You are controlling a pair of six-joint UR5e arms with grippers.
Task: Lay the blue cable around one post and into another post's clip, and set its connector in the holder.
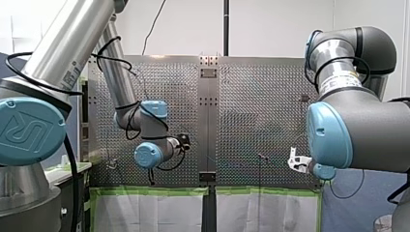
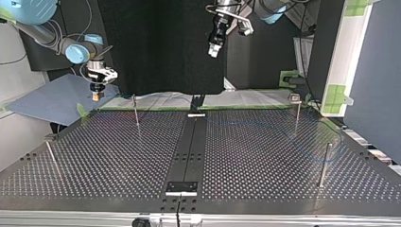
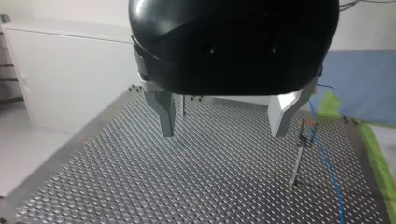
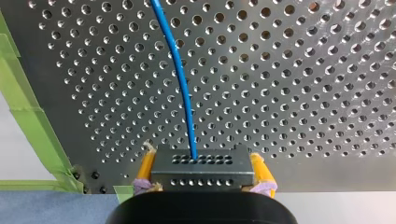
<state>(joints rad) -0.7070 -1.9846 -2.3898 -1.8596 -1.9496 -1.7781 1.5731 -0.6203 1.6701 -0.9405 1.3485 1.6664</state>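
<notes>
My right hand [image 2: 97, 96], upper left in the top view, is clamped on the connector [image 4: 203, 173]. The blue cable [image 4: 180, 70] runs ahead over the table [image 4: 303, 70]. My left hand [image 3: 223, 131] is apart. Next, I think: loop a post [image 2: 324, 163].

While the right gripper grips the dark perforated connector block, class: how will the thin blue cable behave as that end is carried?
Probably floppy: the thin blue cable bends away from the dark perforated connector block and lies in loose curves on the perforated metal table. It would likely trail and drag, and might snag a thin upright metal post.
</notes>
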